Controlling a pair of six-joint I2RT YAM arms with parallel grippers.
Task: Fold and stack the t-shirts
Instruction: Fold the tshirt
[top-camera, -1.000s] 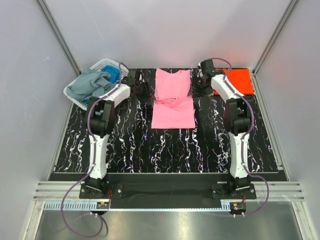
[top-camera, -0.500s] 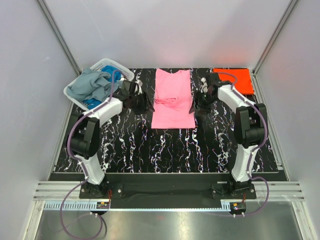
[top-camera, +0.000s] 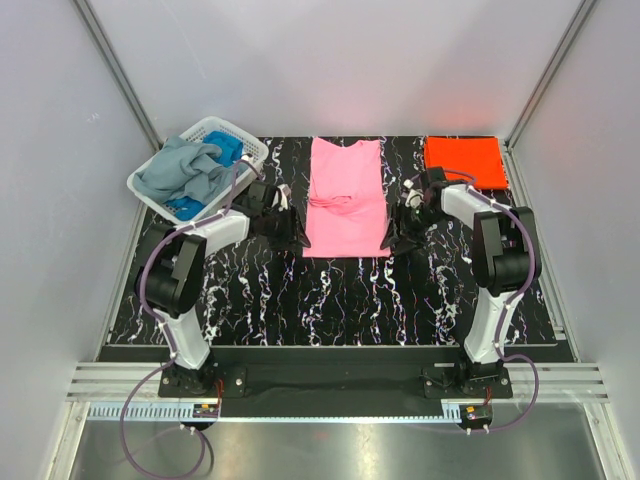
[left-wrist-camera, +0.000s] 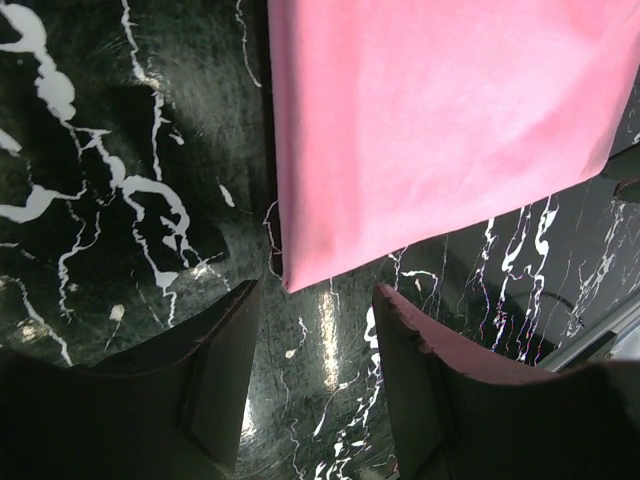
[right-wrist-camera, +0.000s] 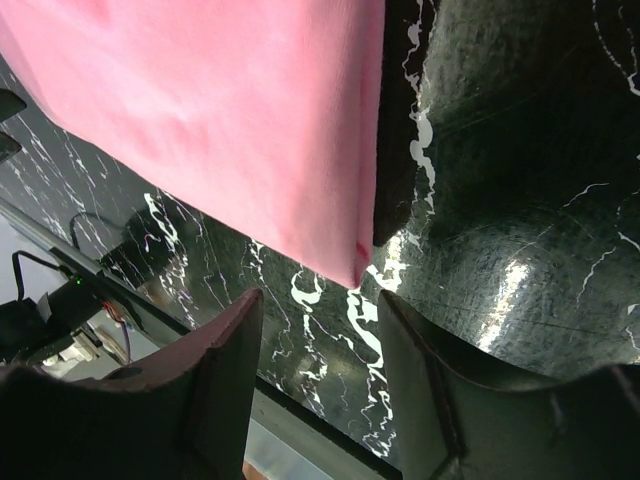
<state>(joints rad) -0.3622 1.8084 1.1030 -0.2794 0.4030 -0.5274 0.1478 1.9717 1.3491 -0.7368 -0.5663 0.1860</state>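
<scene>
Black marbled table (top-camera: 330, 300) bears a partly wrinkled pink t-shirt (top-camera: 345, 200) beside a white lattice basket (top-camera: 215, 124); left gripper (left-wrist-camera: 315, 300) and right gripper (right-wrist-camera: 318, 305) flank its near corners, jaws apart, empty.

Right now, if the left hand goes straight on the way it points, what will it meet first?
Most likely the near corner of the pink t-shirt, which lies just ahead of the open left hand. Depth is unclear, so it may touch the black table beside that corner first.
</scene>
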